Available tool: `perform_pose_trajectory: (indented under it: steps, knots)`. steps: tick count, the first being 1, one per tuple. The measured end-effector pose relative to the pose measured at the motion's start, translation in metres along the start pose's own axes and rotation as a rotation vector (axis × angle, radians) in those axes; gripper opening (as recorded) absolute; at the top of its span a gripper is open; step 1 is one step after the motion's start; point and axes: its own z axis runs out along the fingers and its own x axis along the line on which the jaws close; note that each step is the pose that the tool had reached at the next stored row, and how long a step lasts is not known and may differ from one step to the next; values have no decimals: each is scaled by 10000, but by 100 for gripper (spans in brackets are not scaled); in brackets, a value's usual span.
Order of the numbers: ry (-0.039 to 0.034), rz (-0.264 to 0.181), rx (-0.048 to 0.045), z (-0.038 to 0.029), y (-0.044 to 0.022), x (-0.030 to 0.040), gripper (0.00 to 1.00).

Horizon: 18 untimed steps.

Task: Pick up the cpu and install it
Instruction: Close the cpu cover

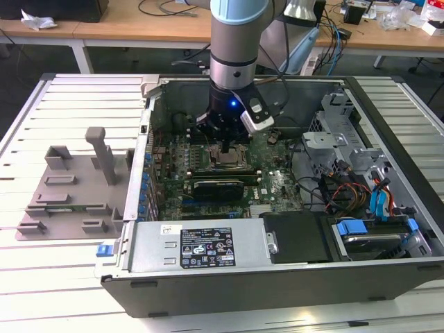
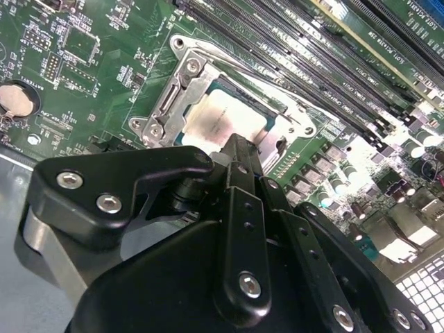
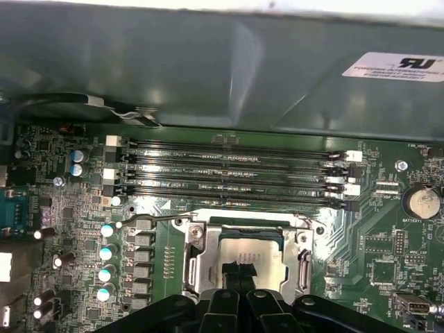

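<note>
cpu [image 3: 251,248] flat, face-up in socket [image 3: 196,258]

Exterior view: high and set back, angled down on the open computer case [image 1: 277,277] on the slatted surface [image 1: 69,277].

Both wrist views: close over the motherboard [image 2: 69,69] [image 3: 374,243], looking past the claw [image 2: 236,149] [image 3: 239,270] at the socket [image 2: 187,83] [image 3: 200,267], seemingly from opposite sides.

All three views share the socket. The wrist views also share the memory slots [image 2: 312,62] [image 3: 229,173].

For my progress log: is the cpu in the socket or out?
In: the cpu lies flat inside the metal socket frame in both wrist views.
</note>
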Motion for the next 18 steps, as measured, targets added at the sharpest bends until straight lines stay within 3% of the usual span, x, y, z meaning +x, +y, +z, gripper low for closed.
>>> perform_pose_trajectory:
  steps: [6, 13, 18]
  knots:
    - [-4, -4, 0, 1, 1, 15, 11]
    - [-35, -27, 3, 6, 4, 98, 11]
    - [-38, -85, 2, 46, -42, 147, 11]
